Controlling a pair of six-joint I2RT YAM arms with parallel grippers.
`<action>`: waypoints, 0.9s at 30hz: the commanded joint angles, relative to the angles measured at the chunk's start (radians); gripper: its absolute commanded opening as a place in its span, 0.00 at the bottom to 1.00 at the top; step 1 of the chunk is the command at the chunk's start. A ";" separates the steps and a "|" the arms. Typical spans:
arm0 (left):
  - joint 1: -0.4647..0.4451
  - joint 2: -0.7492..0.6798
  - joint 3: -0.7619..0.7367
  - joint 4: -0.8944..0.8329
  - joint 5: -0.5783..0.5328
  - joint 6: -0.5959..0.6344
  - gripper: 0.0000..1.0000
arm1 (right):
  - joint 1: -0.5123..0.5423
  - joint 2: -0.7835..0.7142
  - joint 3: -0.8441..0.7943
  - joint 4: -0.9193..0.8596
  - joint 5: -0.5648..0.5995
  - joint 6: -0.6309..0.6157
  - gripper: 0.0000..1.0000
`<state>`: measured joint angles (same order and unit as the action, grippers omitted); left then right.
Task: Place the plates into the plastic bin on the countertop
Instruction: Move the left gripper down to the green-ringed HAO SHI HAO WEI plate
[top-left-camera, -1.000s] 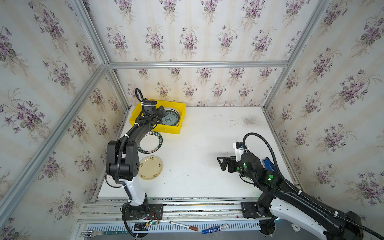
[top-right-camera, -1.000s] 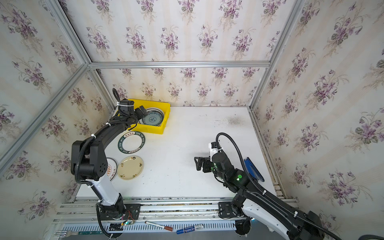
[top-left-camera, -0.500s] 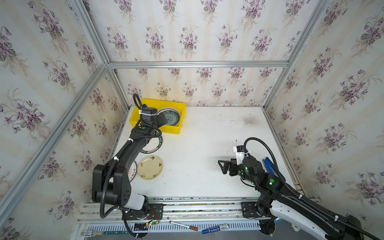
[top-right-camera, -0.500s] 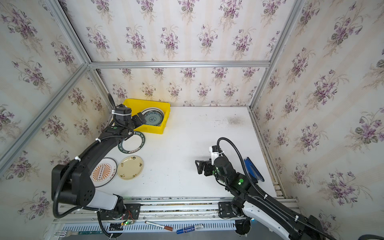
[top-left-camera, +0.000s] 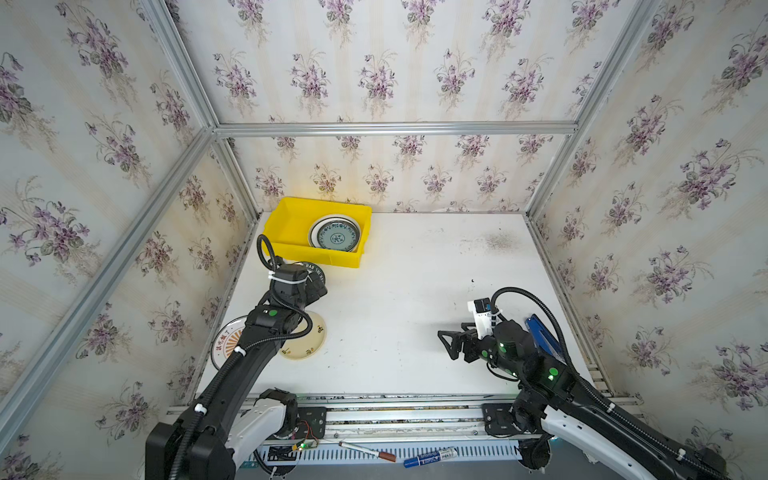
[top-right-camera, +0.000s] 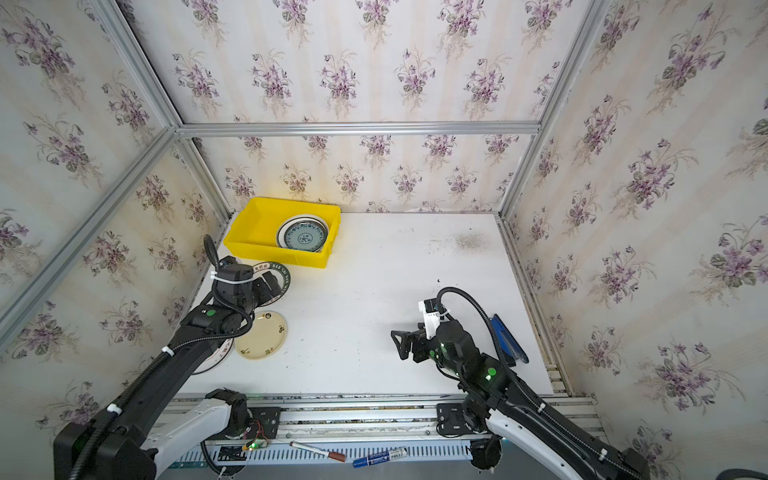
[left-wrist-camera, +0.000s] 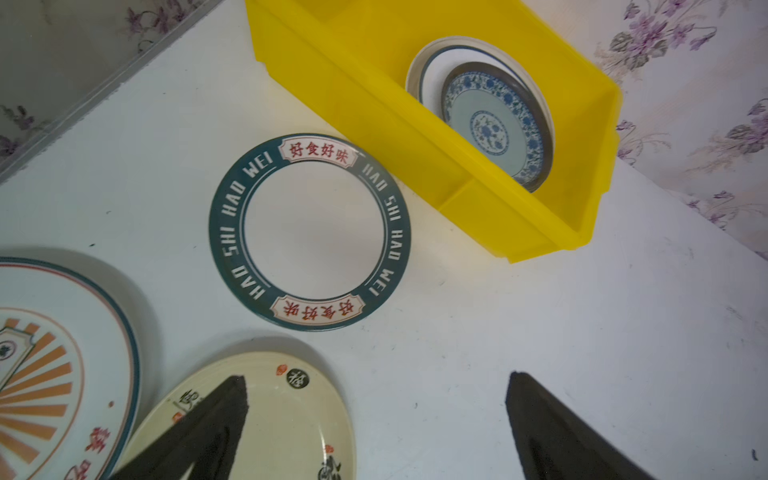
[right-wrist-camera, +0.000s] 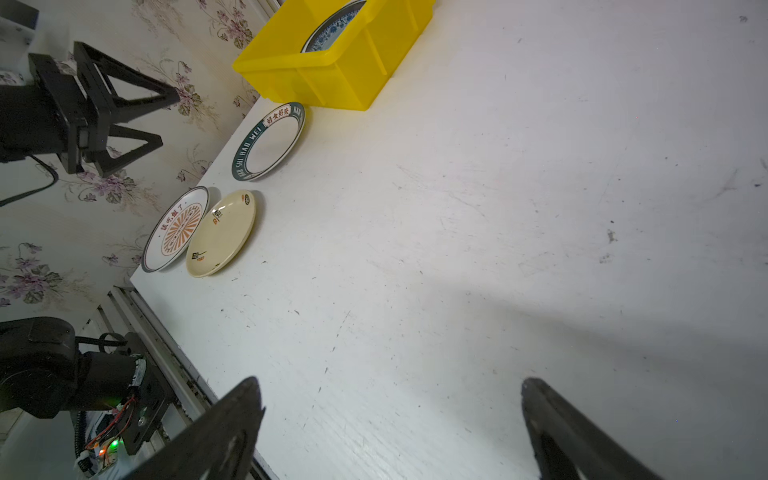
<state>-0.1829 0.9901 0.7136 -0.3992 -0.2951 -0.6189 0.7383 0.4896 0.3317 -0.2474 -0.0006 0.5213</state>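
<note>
Plates not yet binned lie flat on the left side of the worktop (top-left-camera: 415, 291): the sunburst plate (top-left-camera: 224, 343) sits at the very left edge, the cream plate (top-right-camera: 262, 336) is just beside it and may be touching it, and the green-rimmed plate (left-wrist-camera: 309, 230) lies further back with its rim close against the front wall of the plastic bin (top-left-camera: 320, 254). The left end effector (left-wrist-camera: 376, 378) hovers empty above them, jaws spread wide and raised clear of the worktop. The likeliest trouble is a sideways shove: all three rims sit low on the worktop, so a finger that lands on a rim instead of under it could skid the cream plate into the sunburst plate and push that one off the edge, or jam the green-rimmed plate against the bin and shift it. Inside the bin, the teal patterned plate (top-left-camera: 337, 237) rests on a larger white plate (left-wrist-camera: 434, 68) at the right end; a plate let go from too high could slide off that stack or chip it, while the bare left half looks safer. Far to the right, the right end effector (top-left-camera: 446, 345) is likewise wide and empty above bare worktop, well apart from every plate; it looks a hazard only if it reaches across and meets the left arm
</note>
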 joint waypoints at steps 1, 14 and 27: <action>0.026 -0.010 -0.024 -0.036 -0.059 -0.010 1.00 | -0.001 -0.014 0.016 -0.040 0.010 -0.043 0.99; 0.253 0.153 -0.017 0.077 0.118 0.019 1.00 | -0.001 0.054 0.060 -0.006 -0.036 -0.112 0.99; 0.362 0.286 -0.032 0.266 0.284 0.036 0.99 | -0.001 0.156 0.059 0.050 -0.067 -0.050 0.98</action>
<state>0.1577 1.2762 0.6907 -0.2104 -0.0597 -0.5747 0.7372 0.6537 0.3725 -0.2317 -0.0528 0.4496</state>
